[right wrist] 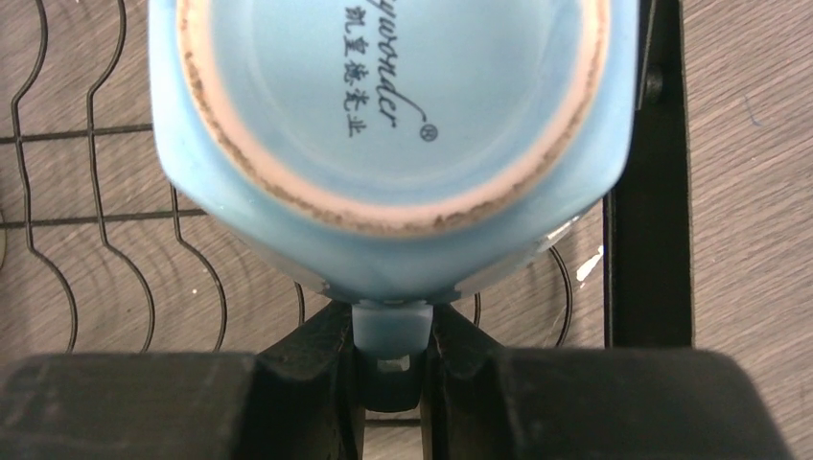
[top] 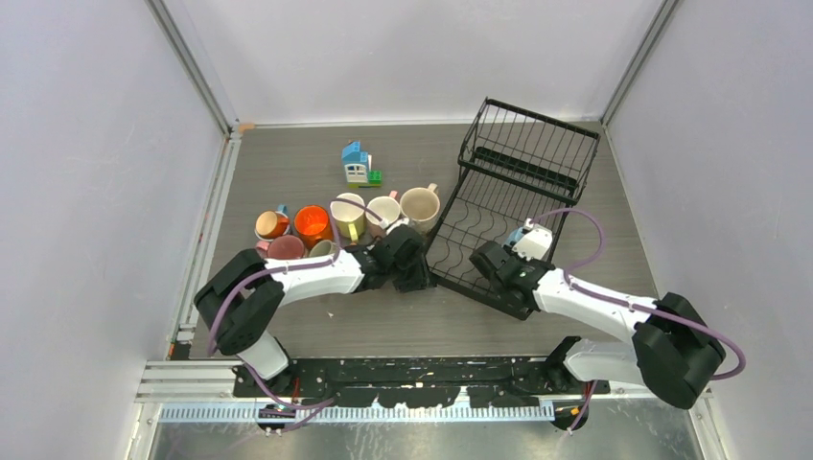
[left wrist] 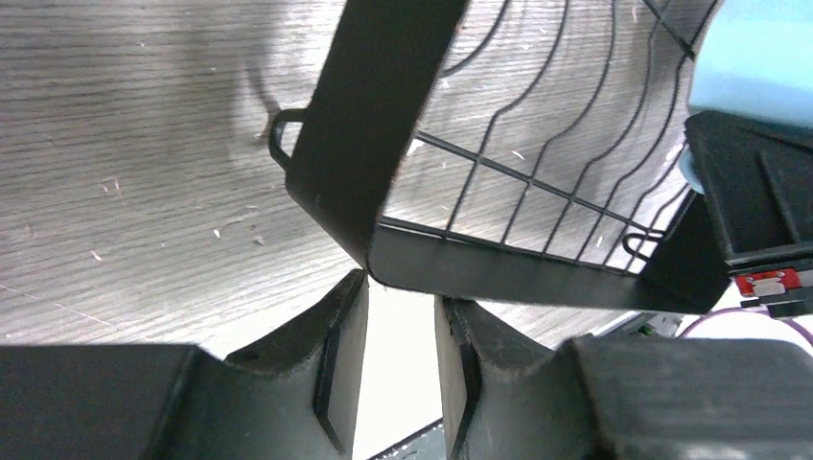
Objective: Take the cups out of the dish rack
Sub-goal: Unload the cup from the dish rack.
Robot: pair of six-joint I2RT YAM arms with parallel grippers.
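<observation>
**A:** What is the setting?

**B:** A grey wood-grain table [top: 316, 316] boxed in by pale walls.

**A:** What is the right gripper [right wrist: 388, 335] doing?

**B:** Its jaws are pinched on the handle of a light blue mug [right wrist: 383, 125]. The mug's printed base faces the wrist camera. It sits over the curved wire slots of the black dish rack [right wrist: 652, 192], beside a frame bar. I cannot tell whether it has cleared the wires.

**A:** And the left gripper [left wrist: 398, 316]?

**B:** Its fingers are slightly apart and empty, close to the rack's near-left corner.

**A:** How should this step be done well?

**B:** Probably lift straight up first, so the rim does not snag a wire. A grip on the handle alone lets the mug swivel, so the carry should be slow. The other mugs [top: 312, 225] stand in a cluster left of the rack, and a bare spot near them looks like the sensible landing place. The left arm lies along that path and may need to move aside.
</observation>
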